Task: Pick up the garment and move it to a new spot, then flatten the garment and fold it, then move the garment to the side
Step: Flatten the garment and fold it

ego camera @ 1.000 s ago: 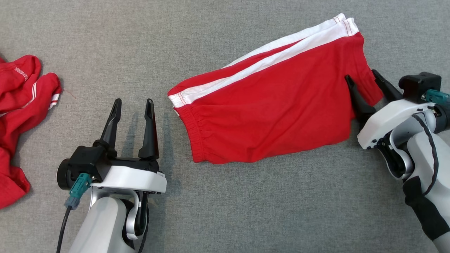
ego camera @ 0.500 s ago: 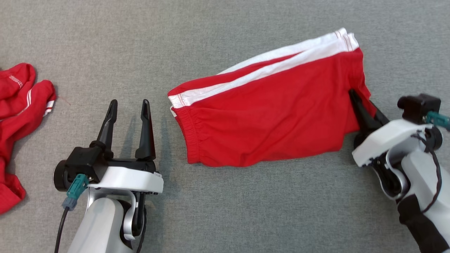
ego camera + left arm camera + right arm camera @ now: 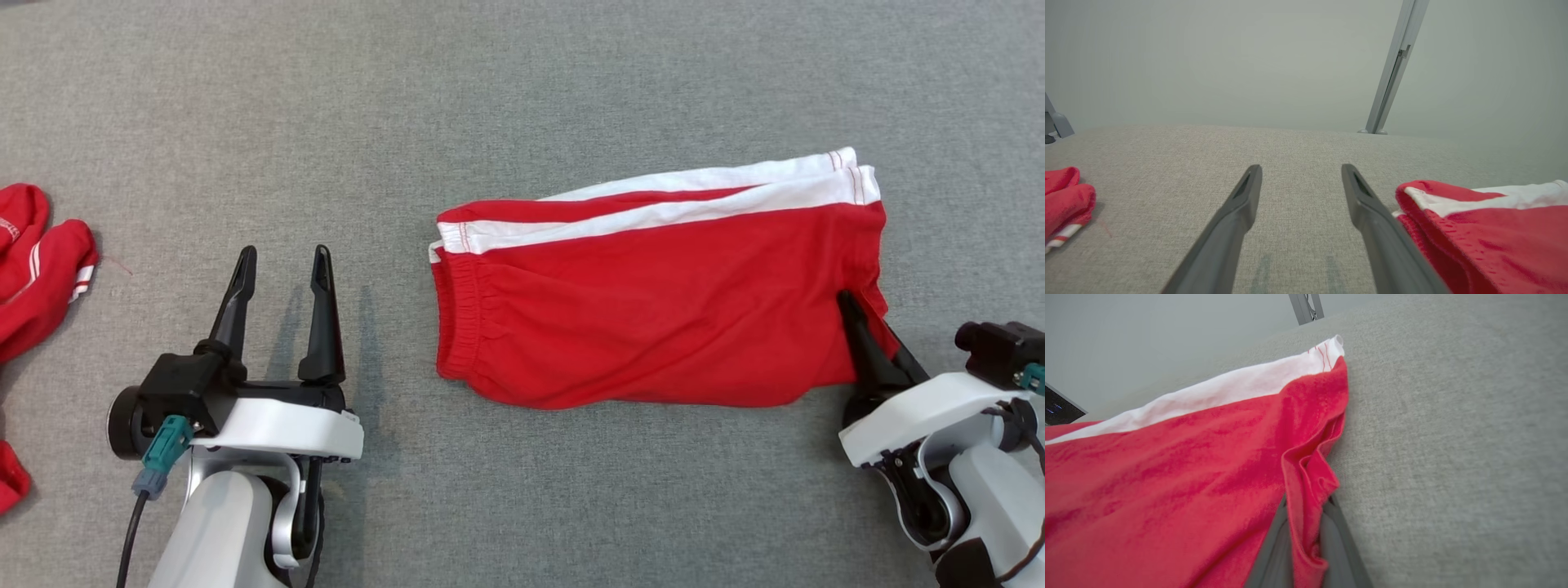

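Observation:
The garment [image 3: 653,310] is a pair of red shorts with white side stripes, folded in half and lying across the grey cloth table [image 3: 522,98]. My right gripper [image 3: 867,327] is shut on the garment's lower right corner; in the right wrist view a pinched ridge of red fabric [image 3: 1306,486] stands between the two fingers. The left gripper [image 3: 282,261] hangs open above the table, left of the elastic waistband [image 3: 457,318], holding nothing. In the left wrist view the open left gripper [image 3: 1300,179] has the garment [image 3: 1486,228] just beside its right-hand finger.
Another red garment [image 3: 33,261] with thin white trim lies crumpled at the table's left edge, also seen as the crumpled red garment [image 3: 1065,200] in the left wrist view. A grey metal post [image 3: 1392,69] rises behind the table's far edge.
The right gripper closed on the garment's right corner and dragged it down and rightward, so the shorts now lie nearly level. The head camera shifted. The left gripper stayed open.

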{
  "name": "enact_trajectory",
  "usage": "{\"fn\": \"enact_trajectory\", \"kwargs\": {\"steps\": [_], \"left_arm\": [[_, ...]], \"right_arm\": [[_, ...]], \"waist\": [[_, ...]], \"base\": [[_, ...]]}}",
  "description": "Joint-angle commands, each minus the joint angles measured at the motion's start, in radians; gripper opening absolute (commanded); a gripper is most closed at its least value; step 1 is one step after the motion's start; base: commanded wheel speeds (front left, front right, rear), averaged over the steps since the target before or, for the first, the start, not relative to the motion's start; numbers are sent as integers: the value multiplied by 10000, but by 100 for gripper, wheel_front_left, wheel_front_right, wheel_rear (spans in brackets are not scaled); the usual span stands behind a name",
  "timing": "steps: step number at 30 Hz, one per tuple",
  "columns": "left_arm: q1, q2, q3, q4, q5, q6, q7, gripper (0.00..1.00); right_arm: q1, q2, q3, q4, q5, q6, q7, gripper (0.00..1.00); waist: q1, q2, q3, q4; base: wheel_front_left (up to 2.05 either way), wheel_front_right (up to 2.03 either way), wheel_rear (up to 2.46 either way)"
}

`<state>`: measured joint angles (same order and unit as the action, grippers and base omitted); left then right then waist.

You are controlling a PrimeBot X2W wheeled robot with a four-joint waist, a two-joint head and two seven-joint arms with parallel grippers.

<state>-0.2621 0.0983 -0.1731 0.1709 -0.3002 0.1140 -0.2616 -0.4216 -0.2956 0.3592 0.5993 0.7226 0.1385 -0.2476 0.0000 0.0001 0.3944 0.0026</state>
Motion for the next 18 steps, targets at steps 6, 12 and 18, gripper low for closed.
{"fn": "enact_trajectory", "kwargs": {"steps": [6, 12, 18], "left_arm": [[136, 122, 18, 13, 13, 23, -43, 100], [316, 163, 4, 62, -82, 57, 3, 100], [518, 159, -65, 89, -187, 33, 78, 100]], "right_arm": [[1057, 6, -162, 568, -68, -140, 340, 0], [773, 54, -302, -416, -334, -94, 586, 0], [474, 217, -185, -2395, -980, -77, 1588, 0]], "waist": [[0, -1, -152, -167], [0, -1, -526, -309], [0, -1, -991, -399]], "base": [[0, 0, 0], [0, 0, 0], [0, 0, 0]]}}
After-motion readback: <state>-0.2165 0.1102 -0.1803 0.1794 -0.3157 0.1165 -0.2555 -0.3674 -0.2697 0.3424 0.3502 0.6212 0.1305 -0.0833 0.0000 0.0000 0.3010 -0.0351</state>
